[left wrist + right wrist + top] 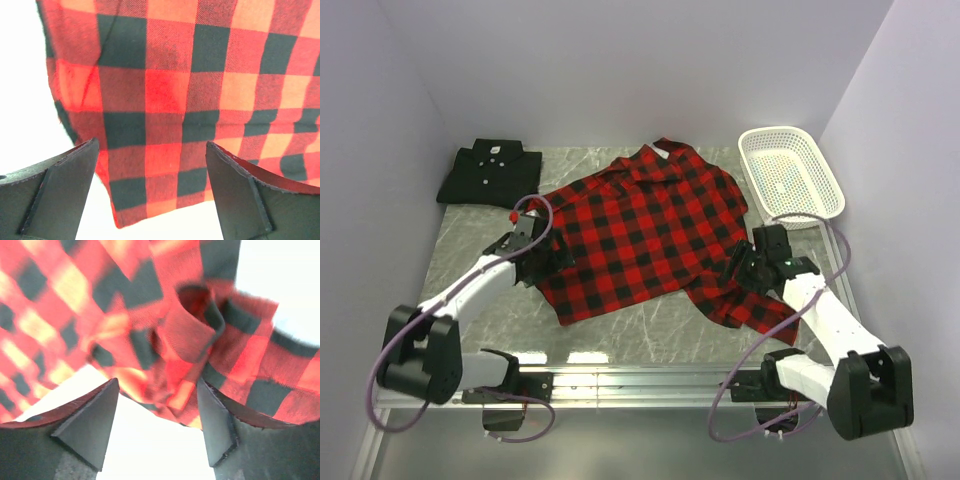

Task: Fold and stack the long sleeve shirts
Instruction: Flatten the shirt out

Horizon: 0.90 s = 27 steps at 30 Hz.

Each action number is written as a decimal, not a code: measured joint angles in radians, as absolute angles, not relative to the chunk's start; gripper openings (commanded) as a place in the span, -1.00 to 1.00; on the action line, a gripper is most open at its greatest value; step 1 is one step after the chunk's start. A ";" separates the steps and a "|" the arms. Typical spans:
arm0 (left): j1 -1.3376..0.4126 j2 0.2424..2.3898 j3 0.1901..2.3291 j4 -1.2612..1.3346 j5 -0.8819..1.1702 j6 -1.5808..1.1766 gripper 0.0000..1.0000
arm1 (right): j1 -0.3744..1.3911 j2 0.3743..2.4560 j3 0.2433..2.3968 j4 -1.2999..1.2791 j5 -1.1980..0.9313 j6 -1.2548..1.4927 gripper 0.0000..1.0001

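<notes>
On the surface, the black shirt lies folded left of the plaid shirt, which is unfolded and unstacked; left claw and right claw both apart.

bright and even in the top view, lit softly from overhead, with only faint shadows beneath the arms. two white patches of glare along the near edge of the bench. sharp on the plaid shirt; too dark on the black shirt to read its folds. blown out to plain white around the cloth in both wrist views. crisp down to the weave in the left wrist view, murky on the left hand. blurred and smeared at the left of the right wrist view, sharper mid-frame near the right hand.
</notes>
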State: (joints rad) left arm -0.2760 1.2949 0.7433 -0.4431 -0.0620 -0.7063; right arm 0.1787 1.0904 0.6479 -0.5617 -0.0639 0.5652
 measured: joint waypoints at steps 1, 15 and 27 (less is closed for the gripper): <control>-0.276 1.270 0.736 -0.453 -0.068 -0.723 0.85 | 0.178 1.076 0.666 -0.561 -0.052 0.565 0.49; -0.275 1.229 0.626 -0.550 -0.059 -0.856 0.53 | 0.126 1.078 0.728 -0.476 -0.028 0.595 0.53; -0.167 1.368 0.681 -0.483 -0.091 -0.886 0.03 | 0.125 1.085 0.679 -0.449 0.000 0.587 0.51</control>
State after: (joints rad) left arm -0.1673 1.3678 0.6811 -0.4828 -0.0906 -0.8864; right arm 0.1253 1.0855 0.6792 -0.4492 0.0002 0.5869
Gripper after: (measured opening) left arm 0.555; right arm 0.758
